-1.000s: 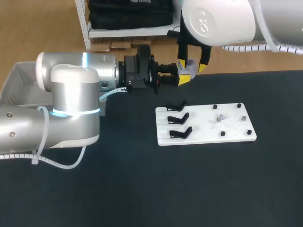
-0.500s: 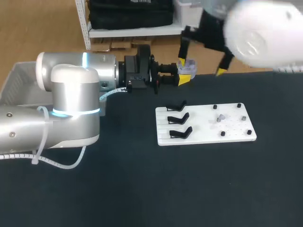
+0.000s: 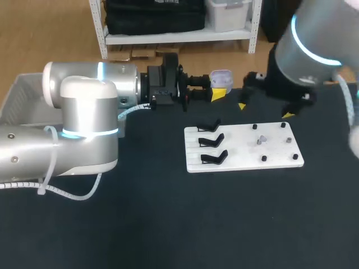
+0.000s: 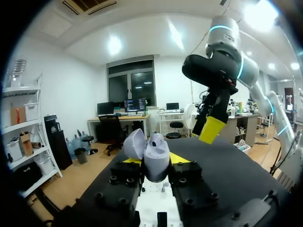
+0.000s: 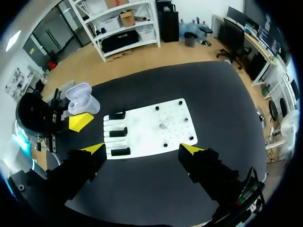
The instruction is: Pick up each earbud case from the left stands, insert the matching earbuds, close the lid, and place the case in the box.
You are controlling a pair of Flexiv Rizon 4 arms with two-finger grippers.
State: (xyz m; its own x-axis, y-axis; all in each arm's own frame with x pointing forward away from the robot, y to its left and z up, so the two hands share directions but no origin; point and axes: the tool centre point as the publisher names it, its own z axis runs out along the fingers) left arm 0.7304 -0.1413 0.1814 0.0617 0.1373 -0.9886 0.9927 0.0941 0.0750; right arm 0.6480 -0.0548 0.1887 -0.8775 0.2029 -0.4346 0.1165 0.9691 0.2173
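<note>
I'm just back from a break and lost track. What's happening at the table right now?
The left gripper is shut on an earbud case with its lid open, holding it up near the table's far edge. The right gripper hangs open and empty over the far side of the white board. A small pale piece, probably an earbud, lies on the board. The three black stands on the board look empty. The case has not been closed or boxed yet.
</note>
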